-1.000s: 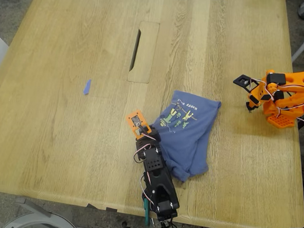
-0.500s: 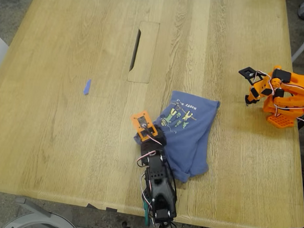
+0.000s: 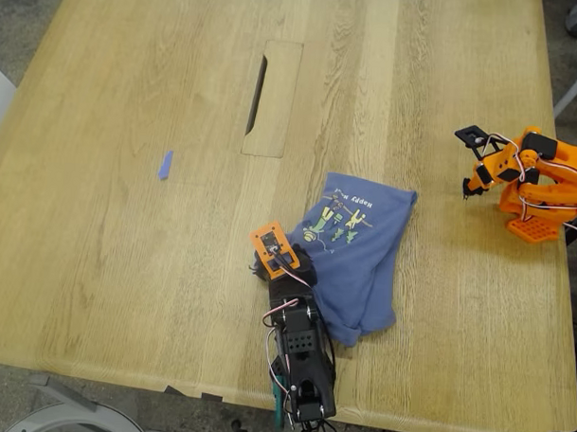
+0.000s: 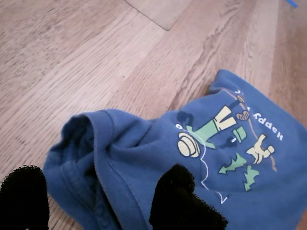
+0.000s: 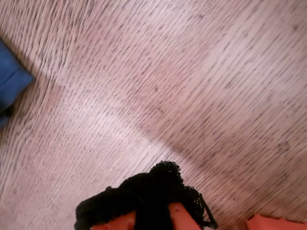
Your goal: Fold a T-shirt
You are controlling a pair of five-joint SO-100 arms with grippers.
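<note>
Exterior view: the T-shirt is seen bunched up, partly folded, lower centre of the frame on the wooden table, print side up.
T-shirt print: a small green-and-yellow cartoon figure with white lettering is shown on the upper part of the cloth in the exterior view.
First wrist view: the T-shirt is spread right under the camera, with a hemmed sleeve or edge curled up between the two black fingertips.
My first gripper: placed at the shirt's edge that faces the exterior view's left; its jaws are parted, straddling the rolled hem, nothing pinched yet as far as can be seen.
My second gripper: held over bare wood at the exterior view's right, well apart from the shirt.
Second wrist view: mostly blurred wood grain is shown, with a corner of the T-shirt at the frame's left edge; whether the jaws are parted or closed honestly can't be told.
Tape scrap: a tiny blue piece is seen left of centre in the exterior view, far from the shirt.
Table slot: a dark cutout is set in a panel upper centre of the exterior view.
</note>
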